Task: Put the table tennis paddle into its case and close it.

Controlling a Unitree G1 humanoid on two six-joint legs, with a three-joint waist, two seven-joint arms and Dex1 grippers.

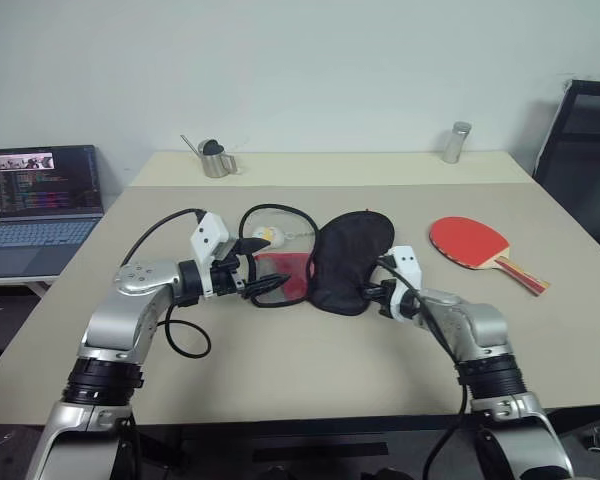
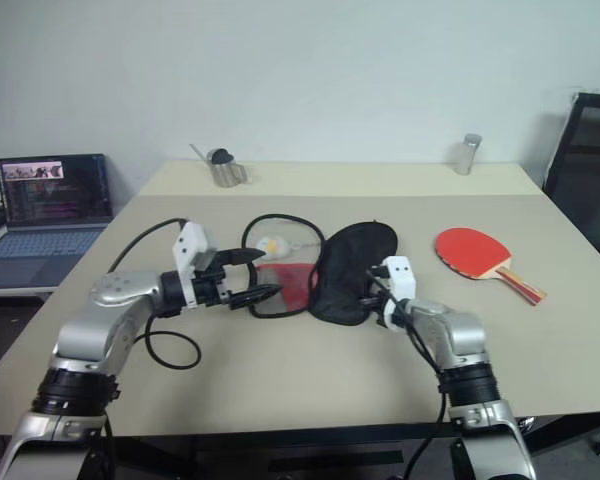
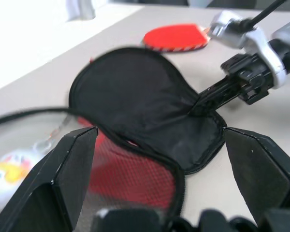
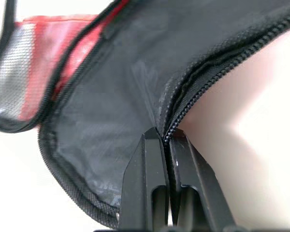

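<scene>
Black fabric is pinched in your right end effector [image 4: 166,145]: its fingers are clamped on the zipper edge of the case [image 1: 350,262], presumably to lift that flap and hold the mouth open. Your left end effector [image 1: 252,268] is standing wide at the red mesh side, likely ready to steady it. The paddle [image 1: 475,245] is lying on the bench [image 1: 280,370], well right of the case, waiting.

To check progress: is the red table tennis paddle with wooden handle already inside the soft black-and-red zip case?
No, the paddle lies on the table, apart from the open case.
</scene>
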